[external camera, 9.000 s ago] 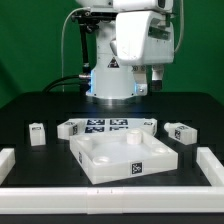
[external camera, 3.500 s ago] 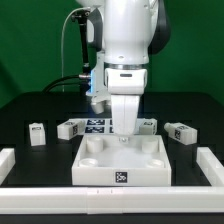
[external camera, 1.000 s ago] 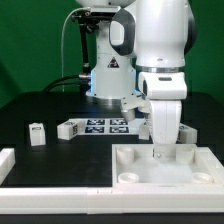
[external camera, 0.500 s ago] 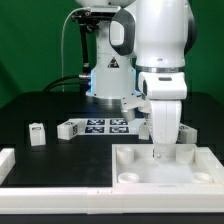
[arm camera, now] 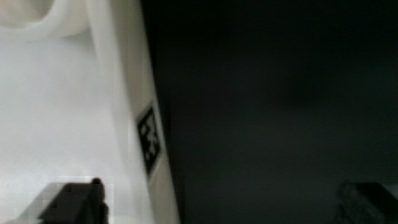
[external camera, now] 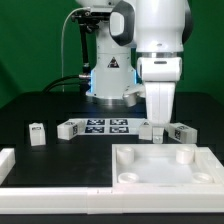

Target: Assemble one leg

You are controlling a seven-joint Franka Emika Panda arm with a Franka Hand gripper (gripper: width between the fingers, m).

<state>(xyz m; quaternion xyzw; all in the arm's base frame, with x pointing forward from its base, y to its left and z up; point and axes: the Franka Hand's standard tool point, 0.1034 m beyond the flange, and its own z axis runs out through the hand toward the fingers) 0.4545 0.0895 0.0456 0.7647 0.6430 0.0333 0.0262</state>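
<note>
While the hand (external camera: 158, 136) hangs wide open and empty over the far edge of the square panel (external camera: 140, 166), the leg (external camera: 38, 133) stands well apart on the bench (external camera: 28, 110), at the exterior view's left.

The place was a robotics lab, set up as a test bench. A large white robot arm (external camera: 160, 40) stood at the back of a black tabletop (external camera: 40, 108), with a dark cable (external camera: 66, 45) looping up beside it and a plain green screen (external camera: 30, 40) behind. A flat marker board (external camera: 100, 126) printed with black-and-white tags lay on the tabletop. A small white leg (external camera: 38, 133) carried a tag of the same kind, and white rails (external camera: 55, 172) fenced the work area.
</note>
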